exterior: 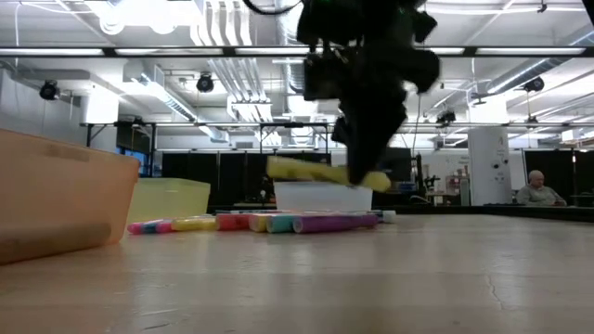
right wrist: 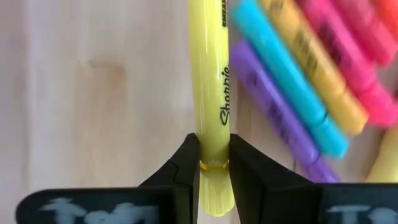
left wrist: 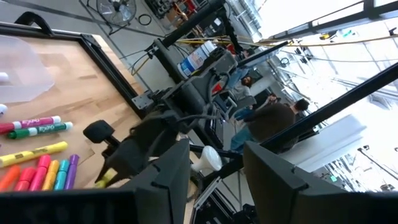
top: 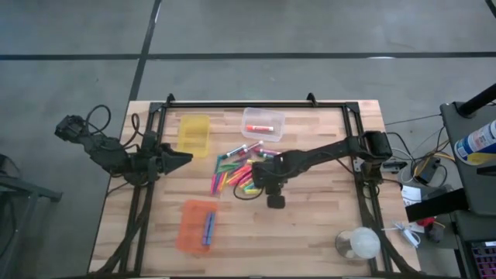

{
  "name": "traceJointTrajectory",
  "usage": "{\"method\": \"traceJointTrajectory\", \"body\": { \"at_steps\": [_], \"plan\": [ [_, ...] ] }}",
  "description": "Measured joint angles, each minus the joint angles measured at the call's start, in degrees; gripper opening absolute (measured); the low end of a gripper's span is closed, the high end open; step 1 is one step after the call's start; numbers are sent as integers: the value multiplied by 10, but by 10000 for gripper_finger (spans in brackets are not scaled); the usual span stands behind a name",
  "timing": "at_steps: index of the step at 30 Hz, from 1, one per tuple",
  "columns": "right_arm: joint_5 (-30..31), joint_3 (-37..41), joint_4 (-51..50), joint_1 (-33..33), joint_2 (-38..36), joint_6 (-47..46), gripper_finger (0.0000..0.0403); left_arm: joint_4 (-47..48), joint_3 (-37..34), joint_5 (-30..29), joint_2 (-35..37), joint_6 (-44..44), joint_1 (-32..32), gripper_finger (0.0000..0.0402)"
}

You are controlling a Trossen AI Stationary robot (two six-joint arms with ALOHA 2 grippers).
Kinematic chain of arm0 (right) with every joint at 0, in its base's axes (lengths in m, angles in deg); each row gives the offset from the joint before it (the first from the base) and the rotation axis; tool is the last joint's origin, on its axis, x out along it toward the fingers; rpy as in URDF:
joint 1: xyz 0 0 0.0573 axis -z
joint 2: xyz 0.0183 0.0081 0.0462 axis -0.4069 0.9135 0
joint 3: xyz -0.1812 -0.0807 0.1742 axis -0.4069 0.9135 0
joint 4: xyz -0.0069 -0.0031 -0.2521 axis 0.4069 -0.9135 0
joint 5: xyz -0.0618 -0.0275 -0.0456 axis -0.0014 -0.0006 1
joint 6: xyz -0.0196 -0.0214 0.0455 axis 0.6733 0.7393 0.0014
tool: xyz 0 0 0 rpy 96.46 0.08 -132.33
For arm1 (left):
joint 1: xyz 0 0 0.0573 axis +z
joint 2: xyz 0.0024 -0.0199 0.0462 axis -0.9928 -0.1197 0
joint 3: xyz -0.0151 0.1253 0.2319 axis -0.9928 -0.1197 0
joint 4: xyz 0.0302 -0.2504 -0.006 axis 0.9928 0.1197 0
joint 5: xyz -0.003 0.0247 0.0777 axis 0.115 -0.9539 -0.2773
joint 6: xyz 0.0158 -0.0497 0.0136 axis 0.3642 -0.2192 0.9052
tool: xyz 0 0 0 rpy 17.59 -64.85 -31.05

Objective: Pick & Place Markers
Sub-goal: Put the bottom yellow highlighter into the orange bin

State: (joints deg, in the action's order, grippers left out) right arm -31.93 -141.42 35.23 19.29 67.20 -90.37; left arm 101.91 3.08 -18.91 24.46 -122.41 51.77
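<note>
Three bins stand on the worktop [top: 310, 225]: a yellow bin [top: 194, 134], a clear bin [top: 263, 122] and an orange bin [top: 195, 225]. The yellow bin shows nothing inside; the clear bin holds one red marker [top: 260, 128]; the orange bin holds two blue markers [top: 208, 229]. A loose pile of markers [top: 235, 172] lies mid-worktop between the bins, a dozen or so in pink, orange, yellow, green, blue and purple; the exact count cannot be told. The right gripper [right wrist: 214, 163] hangs at the pile's edge, its jaws clamped on one yellow marker [right wrist: 210, 93], which the low view shows lifted clear of the worktop. The left gripper [top: 186, 157] waits just beside the yellow bin, its jaws apart, holding nothing.
</note>
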Motion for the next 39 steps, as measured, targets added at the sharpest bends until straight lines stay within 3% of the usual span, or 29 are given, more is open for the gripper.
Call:
{"method": "traceJointTrajectory", "body": {
  "at_steps": [6, 13, 21, 33, 39],
  "plan": [
    [0, -87, -18, 0, 0, -26, 58, 0, 0, 0, 0, 15, 0, 144],
    [6, -213, -20, 1, 0, -75, 60, 0, 0, -13, -9, 136, 0, 144],
    [17, -324, 44, 10, -1, -153, 60, -1, 0, -33, -31, 163, 0, 144],
    [44, -376, 79, 12, 0, -198, 61, -138, 0, -66, -67, 241, 2, 144],
    [44, -374, 125, 11, 1, -211, 61, -149, 0, -88, -75, 250, 13, 144]
  ]
}}
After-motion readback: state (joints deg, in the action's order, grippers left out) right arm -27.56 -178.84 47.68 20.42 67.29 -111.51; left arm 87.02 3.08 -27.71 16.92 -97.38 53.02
